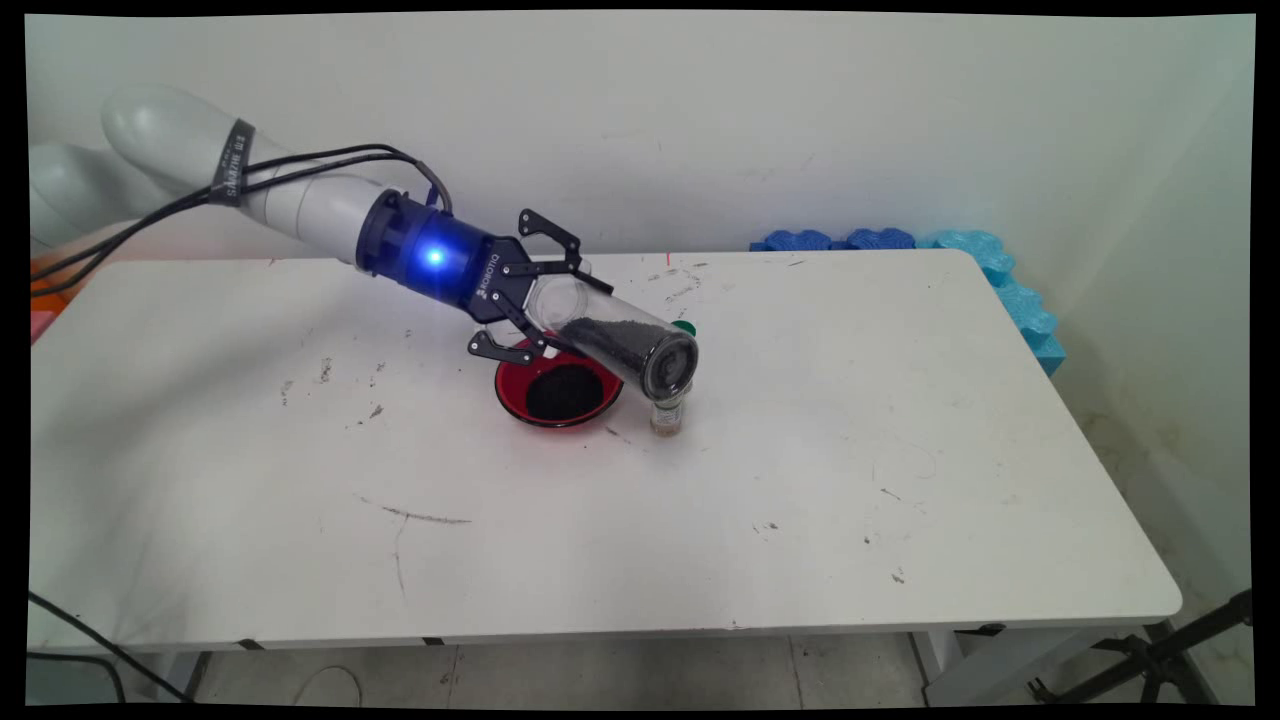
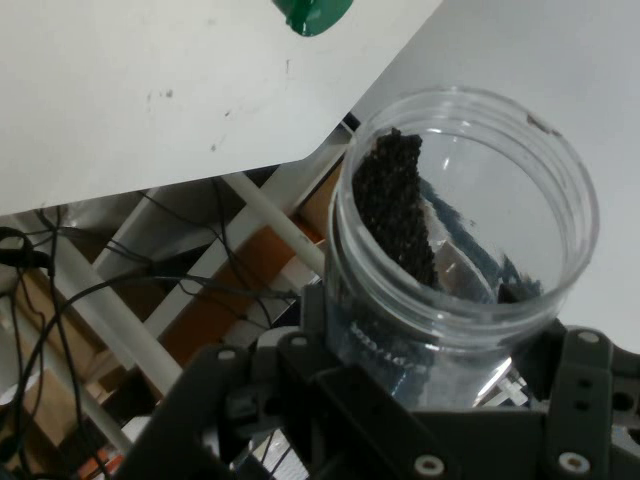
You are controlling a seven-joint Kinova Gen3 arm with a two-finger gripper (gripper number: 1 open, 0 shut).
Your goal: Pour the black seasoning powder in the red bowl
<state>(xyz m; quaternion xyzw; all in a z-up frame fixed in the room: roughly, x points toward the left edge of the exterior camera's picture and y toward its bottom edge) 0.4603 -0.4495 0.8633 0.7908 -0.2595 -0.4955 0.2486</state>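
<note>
Gripping a tilted jar (image 1: 625, 347) — claw (image 1: 535, 305) above red bowl (image 1: 558, 393).

A robotics lab is suggested by the scuffed white bench (image 1: 700, 520) set against a bare wall (image 1: 700, 110), blue foam mats (image 1: 1000, 270) stacked beyond the pincer (image 1: 535, 295), and loose cables (image 2: 60, 320) seen under the bench.

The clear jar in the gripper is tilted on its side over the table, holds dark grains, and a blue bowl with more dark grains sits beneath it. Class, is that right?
One detail is wrong: the bowl is red, not blue, as the main view shows. The rest stands: the gripper holds the clear jar tilted on its side over the table, with dark grains inside it and more in the bowl beneath.
</note>
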